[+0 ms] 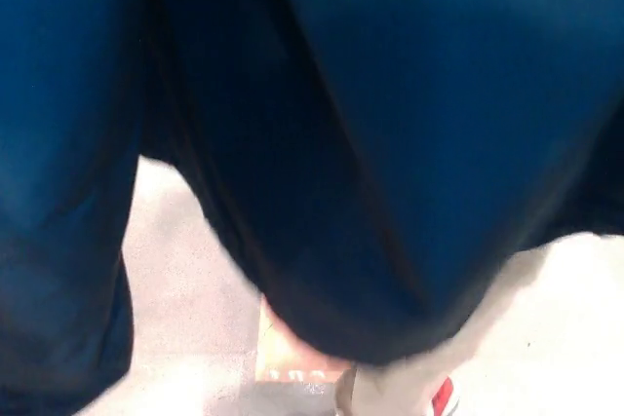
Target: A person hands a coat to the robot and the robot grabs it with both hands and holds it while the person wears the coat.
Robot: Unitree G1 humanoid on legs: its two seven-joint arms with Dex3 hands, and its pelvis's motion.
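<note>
One coat (409, 124) fills nearly the whole view: dark blue, smooth, hanging in broad blurred folds close to the camera. Below its hem shows one red-and-white shoe (446, 398) at the bottom edge, one beige trouser leg (419, 382), and one orange patch (283, 358) on the grey floor (185, 280). Neither robot hand is visible, so their grasp cannot be told.
</note>
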